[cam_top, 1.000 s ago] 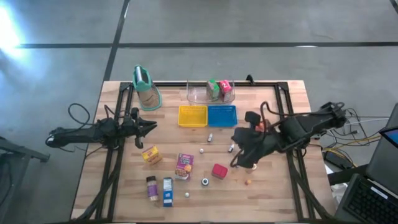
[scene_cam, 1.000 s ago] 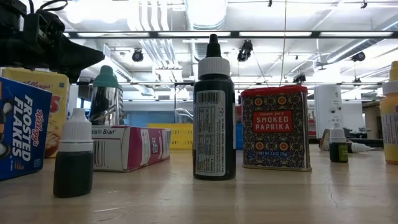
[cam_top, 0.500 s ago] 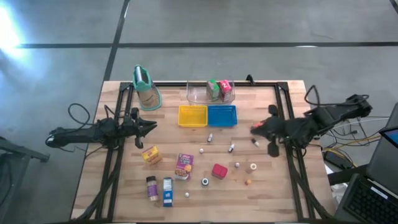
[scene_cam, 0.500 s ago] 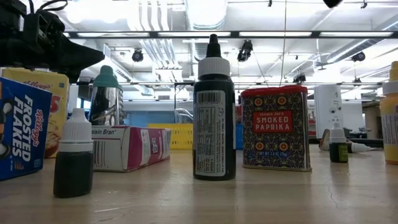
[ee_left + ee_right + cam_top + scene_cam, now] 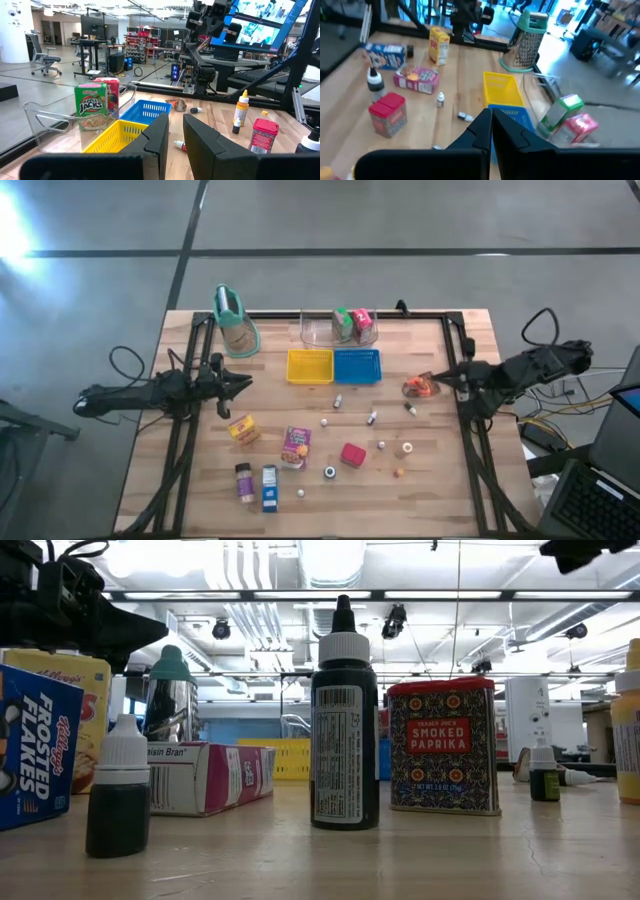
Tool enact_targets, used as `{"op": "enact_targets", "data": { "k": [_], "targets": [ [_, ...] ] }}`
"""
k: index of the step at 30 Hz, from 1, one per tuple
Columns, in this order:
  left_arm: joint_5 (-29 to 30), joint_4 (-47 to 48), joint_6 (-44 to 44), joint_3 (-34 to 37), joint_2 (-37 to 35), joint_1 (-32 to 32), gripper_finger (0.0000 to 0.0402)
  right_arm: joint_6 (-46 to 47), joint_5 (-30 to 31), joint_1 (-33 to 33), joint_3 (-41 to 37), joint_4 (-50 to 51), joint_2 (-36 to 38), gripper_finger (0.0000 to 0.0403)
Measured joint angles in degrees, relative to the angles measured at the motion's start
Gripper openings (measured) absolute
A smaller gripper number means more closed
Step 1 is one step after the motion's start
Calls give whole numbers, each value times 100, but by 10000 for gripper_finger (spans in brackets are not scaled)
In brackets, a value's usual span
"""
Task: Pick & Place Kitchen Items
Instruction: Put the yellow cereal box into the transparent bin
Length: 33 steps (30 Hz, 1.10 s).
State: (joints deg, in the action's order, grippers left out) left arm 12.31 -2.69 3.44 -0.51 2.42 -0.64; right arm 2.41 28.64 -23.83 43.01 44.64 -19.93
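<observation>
Right gripper (image 5: 462,375), fingers pressed together and empty, is raised at the table's (image 5: 440,480) three o'clock edge; left gripper (image 5: 243,383), narrowly parted, is held at nine o'clock.

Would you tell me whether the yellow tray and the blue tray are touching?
Touching: in the high view the yellow tray and blue tray sit edge to edge with no wood between them.
</observation>
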Motion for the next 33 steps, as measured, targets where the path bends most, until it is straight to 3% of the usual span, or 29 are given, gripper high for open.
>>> {"op": "enact_targets", "data": {
  "k": [12,16,22,25,29,33],
  "targets": [
    [1,-14,137,0,-2,0,65,302,-10,0,-221,-36,987,8],
    [5,-39,585,1,-2,-1,65,299,-13,0,-221,-33,1080,8],
    [-45,-112,423,-7,-2,-1,65,302,-14,0,-221,-30,1074,8],
    [-85,353,234,-262,2,0,67,300,-15,-2,-221,-28,1063,8],
    [-86,979,97,-911,70,2,103,303,-13,0,-221,-30,1071,9],
    [-333,1184,512,-1372,387,30,172,303,-13,0,-221,-30,1069,9]
  ]
}}
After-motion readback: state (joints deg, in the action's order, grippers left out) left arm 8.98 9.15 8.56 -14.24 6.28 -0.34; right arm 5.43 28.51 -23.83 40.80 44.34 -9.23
